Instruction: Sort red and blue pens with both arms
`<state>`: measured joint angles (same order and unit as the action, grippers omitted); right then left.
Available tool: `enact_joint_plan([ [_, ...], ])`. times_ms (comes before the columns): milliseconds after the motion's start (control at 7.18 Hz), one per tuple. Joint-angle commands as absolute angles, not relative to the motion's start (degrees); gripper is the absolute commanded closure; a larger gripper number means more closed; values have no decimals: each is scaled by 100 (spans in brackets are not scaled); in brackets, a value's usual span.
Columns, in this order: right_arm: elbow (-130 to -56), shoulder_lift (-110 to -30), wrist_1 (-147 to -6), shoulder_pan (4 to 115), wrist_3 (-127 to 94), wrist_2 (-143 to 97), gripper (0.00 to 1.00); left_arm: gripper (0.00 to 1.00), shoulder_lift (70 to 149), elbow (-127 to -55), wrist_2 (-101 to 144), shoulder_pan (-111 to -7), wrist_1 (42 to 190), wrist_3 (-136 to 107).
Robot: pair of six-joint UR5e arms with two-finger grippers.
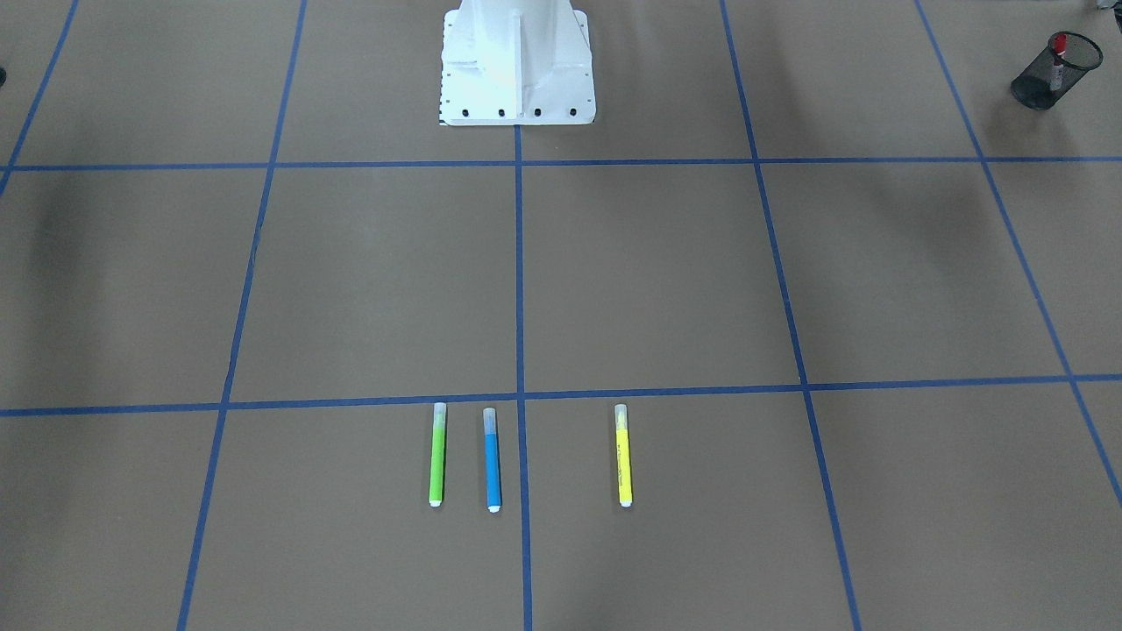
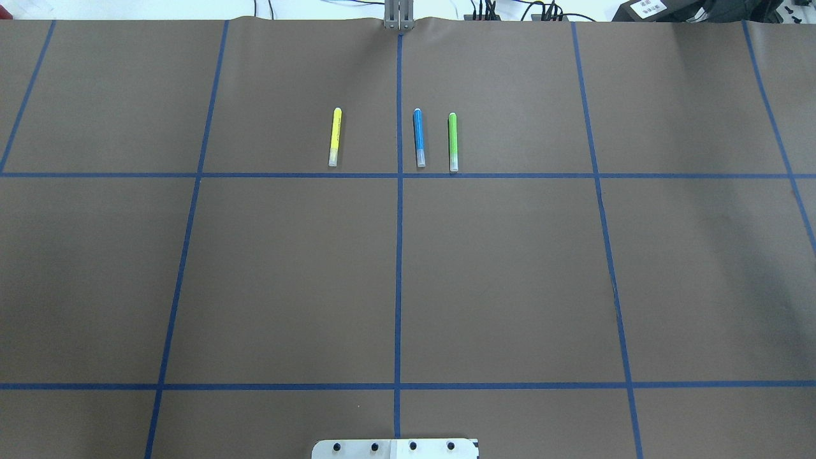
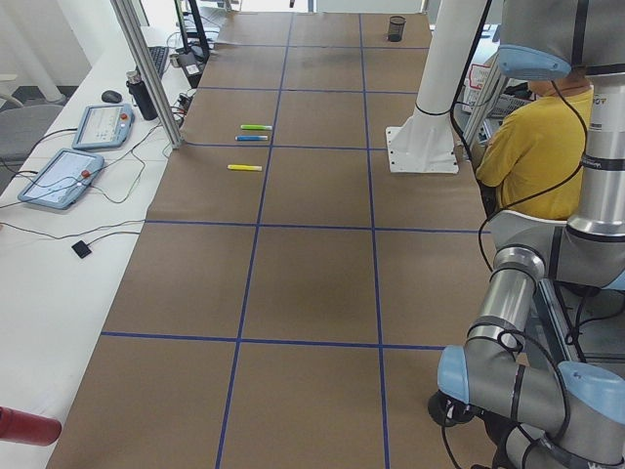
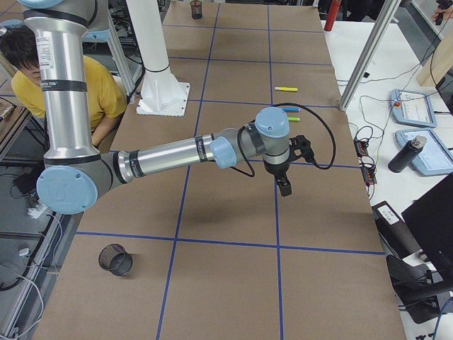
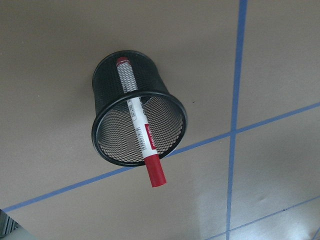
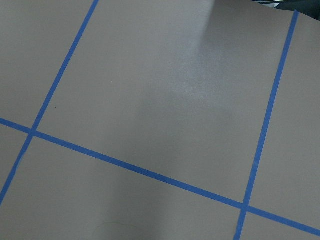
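Note:
The red marker (image 5: 137, 122) stands slanted inside a black mesh cup (image 5: 107, 145), red cap sticking out over the rim; the same cup (image 1: 1054, 70) sits at the table's corner on my left side. The slim blue highlighter (image 2: 419, 137) lies flat on the brown table between a yellow one (image 2: 335, 136) and a green one (image 2: 452, 141). My right gripper (image 4: 284, 188) hangs over bare table a short way from those pens, seen only in the exterior right view, so I cannot tell whether it is open or shut. My left gripper shows only in part.
A second black mesh cup (image 4: 117, 260), with nothing in it, stands near the table's end on my right. The white pedestal (image 1: 517, 70) sits at the robot's edge. A person in a yellow shirt (image 3: 537, 147) sits behind the robot. Blue tape lines grid the table.

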<state>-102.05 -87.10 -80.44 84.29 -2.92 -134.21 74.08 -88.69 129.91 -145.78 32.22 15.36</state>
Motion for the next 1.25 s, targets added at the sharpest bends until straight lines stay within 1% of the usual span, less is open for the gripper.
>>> enact_joint_plan([
  [0,-10187,-8719,-8051,8429,-308,-13421,0,0,7418,-9674,13051,-14066,4064,1556],
  [418,-10143,-8719,-8059,8429,-439,-13421,0,0,7427,-10868,13359,-12617,5296,1512],
  [557,-10116,-8719,-8103,8429,-457,-13421,0,0,7427,-11194,13351,-11925,5961,1547],
  [696,-10125,-8719,-8095,8429,-727,-13438,0,0,7427,-11249,13324,-11344,6760,1529],
  [835,-10125,-8693,-8077,8324,-1086,-13438,0,0,7444,-11267,13333,-10885,7211,1477],
  [974,-10169,-8640,-8077,8158,-1455,-13438,0,0,7610,-11259,13316,-10420,7573,1450],
  [1114,-10221,-8518,-8077,7947,-1903,-13438,0,0,7951,-11224,13281,-9971,7576,1441],
])
